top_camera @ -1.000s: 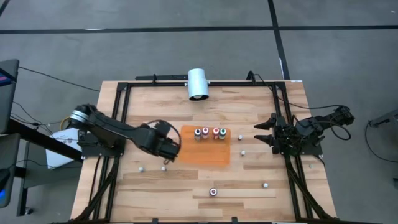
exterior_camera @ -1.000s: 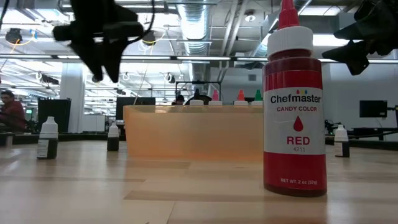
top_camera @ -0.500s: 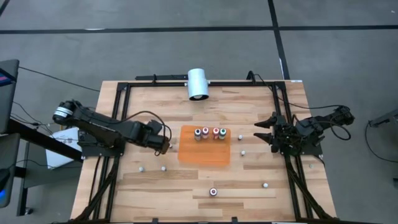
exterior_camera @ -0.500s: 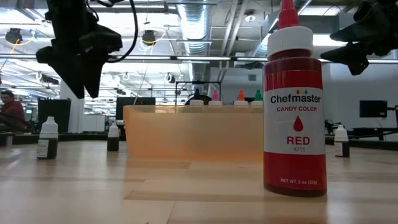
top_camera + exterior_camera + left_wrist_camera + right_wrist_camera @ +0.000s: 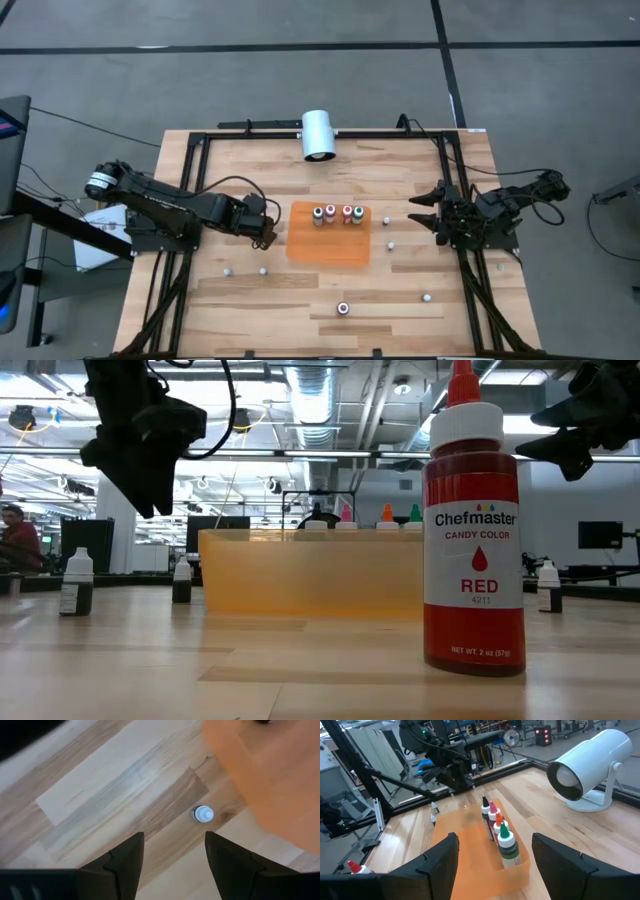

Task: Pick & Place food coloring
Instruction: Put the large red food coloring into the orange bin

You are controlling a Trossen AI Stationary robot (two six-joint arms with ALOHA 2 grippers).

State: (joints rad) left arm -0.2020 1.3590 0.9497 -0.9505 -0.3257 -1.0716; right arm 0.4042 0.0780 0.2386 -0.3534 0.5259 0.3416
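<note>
Four food coloring bottles stand in a row at the far end of an orange tray; the right wrist view shows them with pink, orange and green tops. Several more stand loose on the table, among them a white-capped one, which the left wrist view shows from above. A red bottle stands close to the low camera. My left gripper hangs open above the table just left of the tray, over bare wood. My right gripper waits open at the table's right side.
A large white cylinder sits at the far edge. Black frame rails run along the table's left, right and far sides. Small dark-bodied bottles stand left of the tray in the low view. Bare wood lies between the tray and the near edge.
My left arm has moved little: its gripper sank slightly and turned just left of the tray, then settled. It stayed open. The bottles and the right arm kept still.
</note>
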